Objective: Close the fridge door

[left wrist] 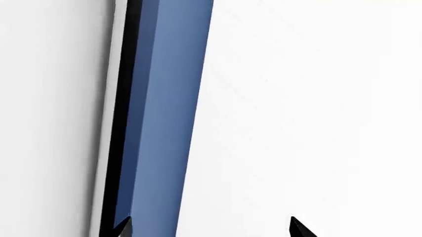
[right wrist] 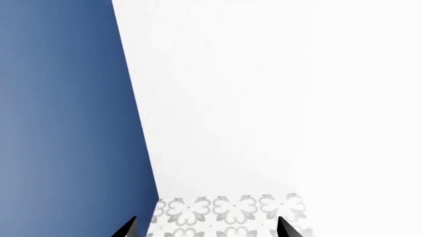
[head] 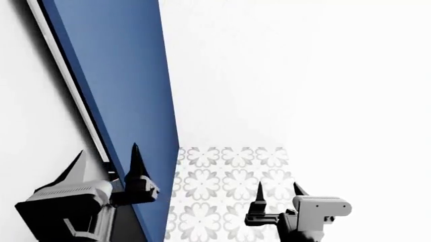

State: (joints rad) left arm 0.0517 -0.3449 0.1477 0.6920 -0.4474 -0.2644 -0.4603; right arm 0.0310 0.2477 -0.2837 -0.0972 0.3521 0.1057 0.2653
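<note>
At the far left of the head view I see the fridge door (head: 20, 101), a plain white face that fills that side of the picture, with a black edge (head: 67, 85) and a thin pale strip running down it at a slant. Right beside that edge comes the blue side panel (head: 124, 75), tall and narrow toward the bottom. My left gripper (head: 108, 164) sits low in the picture, its two pointed fingers spread wide apart and holding nothing; one fingertip (head: 77, 159) lies over the white door face, the other over the blue panel, so the black edge shows between them. I cannot tell whether either finger touches the surface.

The left wrist view gives the same order: white door face (left wrist: 46, 118), black edge (left wrist: 122, 123), blue panel (left wrist: 168, 118), then a white wall (left wrist: 310, 98). Only the two dark fingertips (left wrist: 300, 228) poke into the picture, well apart.

Further right in the head view, a white wall (head: 303, 65) rises above a floor (head: 222, 181) of grey flower-patterned tiles. My right gripper (head: 277, 194) hangs over those tiles, clear of the blue panel, its fingers apart and empty.

The right wrist view shows the blue panel (right wrist: 63, 113), the white wall (right wrist: 277, 89) and a band of the tiled floor (right wrist: 228, 212), with both fingertips (right wrist: 285, 228) spread.
</note>
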